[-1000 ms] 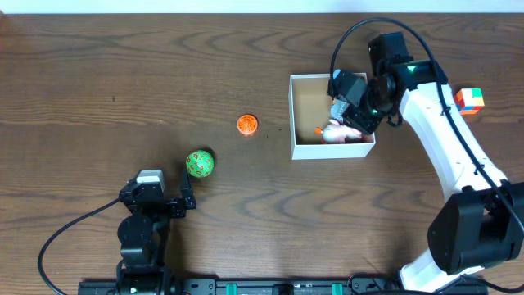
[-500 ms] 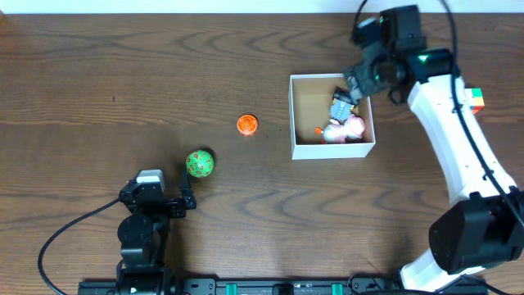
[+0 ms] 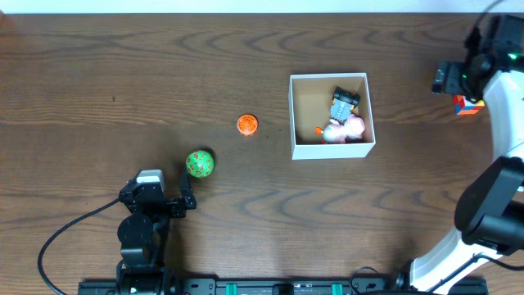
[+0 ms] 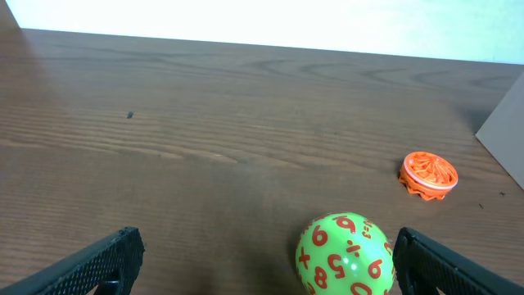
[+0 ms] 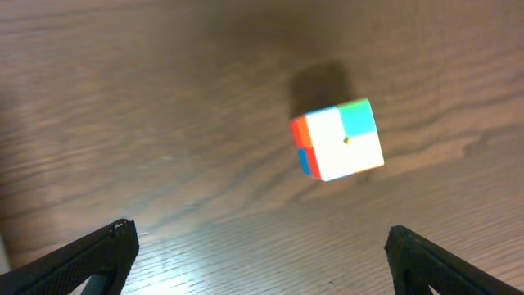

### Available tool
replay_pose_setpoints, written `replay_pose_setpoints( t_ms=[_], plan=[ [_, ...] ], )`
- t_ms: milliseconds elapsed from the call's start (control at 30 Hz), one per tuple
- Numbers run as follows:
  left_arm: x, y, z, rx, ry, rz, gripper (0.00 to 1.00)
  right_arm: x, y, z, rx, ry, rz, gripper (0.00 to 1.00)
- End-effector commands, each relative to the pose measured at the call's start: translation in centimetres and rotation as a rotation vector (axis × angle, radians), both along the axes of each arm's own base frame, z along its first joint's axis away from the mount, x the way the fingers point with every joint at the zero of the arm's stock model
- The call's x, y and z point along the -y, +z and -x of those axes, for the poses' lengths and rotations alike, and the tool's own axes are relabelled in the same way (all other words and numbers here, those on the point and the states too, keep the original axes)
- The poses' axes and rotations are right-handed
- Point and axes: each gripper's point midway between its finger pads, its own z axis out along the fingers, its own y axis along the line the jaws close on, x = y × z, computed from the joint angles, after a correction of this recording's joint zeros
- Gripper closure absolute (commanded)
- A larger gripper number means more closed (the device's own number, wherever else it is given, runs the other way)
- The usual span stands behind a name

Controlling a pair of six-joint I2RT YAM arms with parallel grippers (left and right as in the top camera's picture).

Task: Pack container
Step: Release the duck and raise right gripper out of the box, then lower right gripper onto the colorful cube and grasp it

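Cardboard-brown inside its white walls, the container point(image 3: 309, 102) stands on the table point(image 3: 123, 65), right of its middle, and already holds 2 toys: a pink one point(image 3: 350, 128) and a dark one point(image 3: 345, 101), both by the container's right wall. By my count 3 pieces remain outside: an orange disc point(image 3: 247, 124) just left of the container, a green ball point(image 3: 200, 164) farther left of it, and a cube point(image 5: 340, 139) well to its right. So the packing looks under half done. Against 1 s ago, the right gripper point(image 5: 260, 236) has left the container's right side, where it was up above the toys, and swung out over the cube, fingers wide apart and empty. The left gripper point(image 4: 267, 242) has not moved. Its fingers are apart, with the ball just ahead between them, far left of the container. Disc and ball lie as before.
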Motion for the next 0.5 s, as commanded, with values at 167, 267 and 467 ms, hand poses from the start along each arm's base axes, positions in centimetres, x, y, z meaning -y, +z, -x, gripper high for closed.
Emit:
replay_pose_setpoints(
  t_ms=[167, 267, 467],
  plan=[
    [-0.1, -1.6, 0.4, -0.050, 0.009, 0.008, 0.02, 2.6, -2.9, -0.4, 0.020, -0.129, -0.118, 0.01],
    [-0.1, -1.6, 0.4, -0.050, 0.009, 0.008, 0.02, 3.3, -3.4, -1.5, 0.048, -0.080, -0.097, 0.01],
    [-0.1, -1.6, 0.4, -0.050, 0.009, 0.008, 0.02, 4.2, -4.0, -2.4, 0.042, 0.121, -0.011, 0.01]
  ],
)
